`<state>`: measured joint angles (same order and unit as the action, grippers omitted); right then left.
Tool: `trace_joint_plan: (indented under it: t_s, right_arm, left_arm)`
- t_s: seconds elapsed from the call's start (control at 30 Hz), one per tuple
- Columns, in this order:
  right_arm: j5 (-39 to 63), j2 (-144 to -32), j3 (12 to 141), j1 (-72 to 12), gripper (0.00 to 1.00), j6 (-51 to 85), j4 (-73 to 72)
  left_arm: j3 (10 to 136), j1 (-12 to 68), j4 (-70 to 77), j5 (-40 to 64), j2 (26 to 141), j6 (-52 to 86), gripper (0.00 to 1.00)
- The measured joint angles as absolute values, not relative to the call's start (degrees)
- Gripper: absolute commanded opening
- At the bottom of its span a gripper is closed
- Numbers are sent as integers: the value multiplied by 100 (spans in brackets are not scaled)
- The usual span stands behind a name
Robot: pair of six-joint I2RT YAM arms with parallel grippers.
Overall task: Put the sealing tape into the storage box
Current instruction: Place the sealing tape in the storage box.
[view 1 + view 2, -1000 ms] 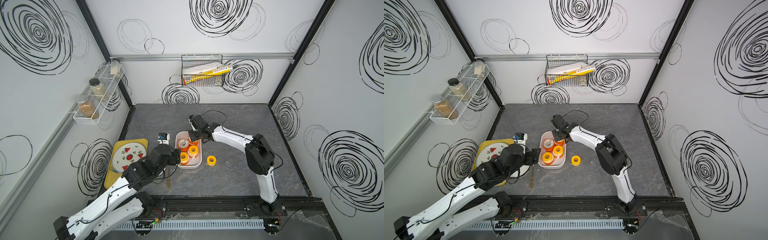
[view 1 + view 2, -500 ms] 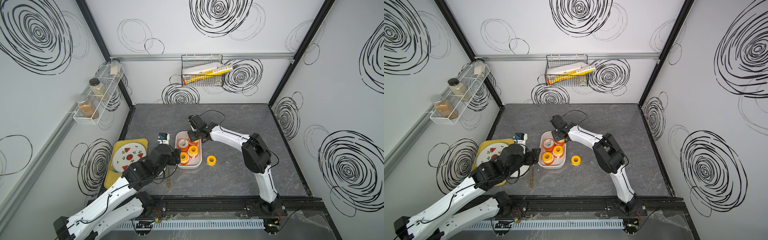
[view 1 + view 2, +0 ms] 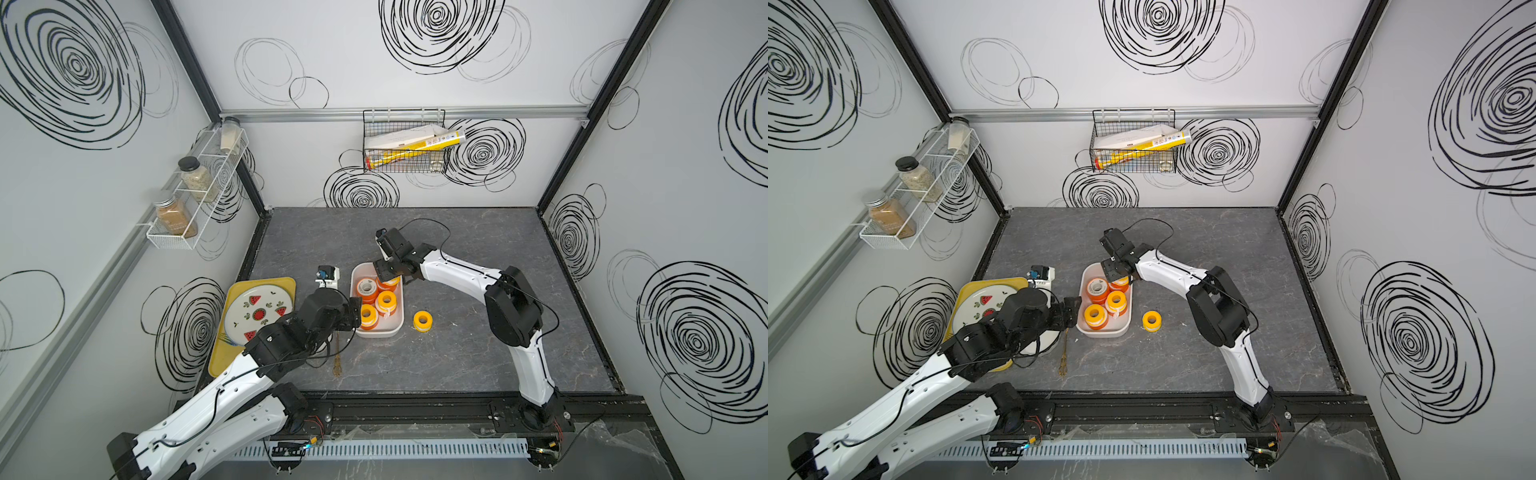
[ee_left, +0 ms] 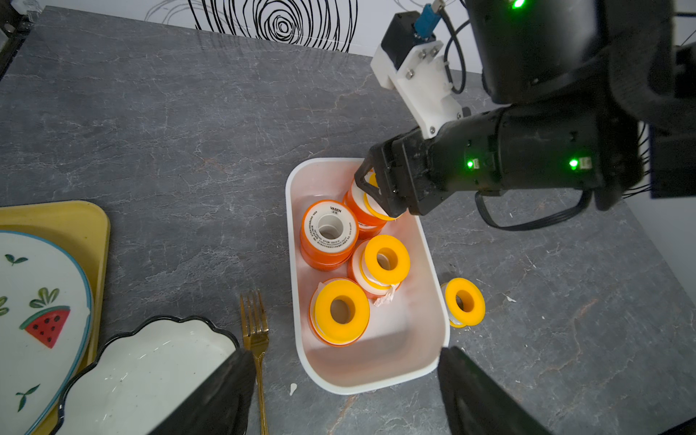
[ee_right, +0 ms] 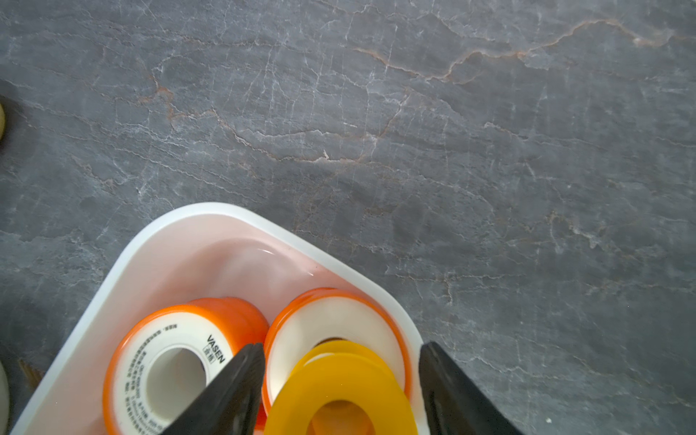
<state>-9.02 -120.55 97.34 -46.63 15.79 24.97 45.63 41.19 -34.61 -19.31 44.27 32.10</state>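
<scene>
The white storage box [image 3: 376,335] [image 4: 376,380] stands mid-table and holds several rolls of sealing tape [image 3: 387,298] [image 4: 330,229]. One yellow-spooled roll [image 3: 422,321] [image 4: 465,301] lies on the table just right of the box. My right gripper [image 3: 384,272] [image 5: 341,345] hangs open over the box's far end. Between its fingers a yellow roll [image 5: 339,391] rests on an orange roll [image 5: 331,312], with a slim gap at each finger. My left gripper [image 3: 353,309] [image 4: 346,391] is open and empty at the box's near left corner.
A gold fork [image 4: 256,331] lies left of the box. Beside it are a scalloped white dish [image 4: 150,369] and a yellow tray [image 3: 286,282] carrying a watermelon plate [image 3: 257,311]. A wire basket [image 3: 405,145] and a spice rack [image 3: 187,199] hang on the walls.
The right gripper's jaws have spread wider around the yellow roll at the far end of the box. The left arm has stayed still.
</scene>
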Motion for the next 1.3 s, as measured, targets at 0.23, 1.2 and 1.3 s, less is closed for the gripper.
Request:
trace_joint_plan:
  t_s: [0.23, 1.2, 1.3]
  right_arm:
    - [-921, -11024, 8971, -4663, 52, 1594, 2408]
    - [-515, -10951, 7905, -4663, 25, 1643, 1887]
    - [-513, -11015, 8025, -4663, 25, 1640, 1903]
  left_arm:
    - [4563, 4119, -3461, -1929, 4434, 3210, 83]
    - [4563, 4119, -3461, -1911, 4434, 3194, 83]
    - [4563, 4119, -3461, -1909, 4434, 3194, 83]
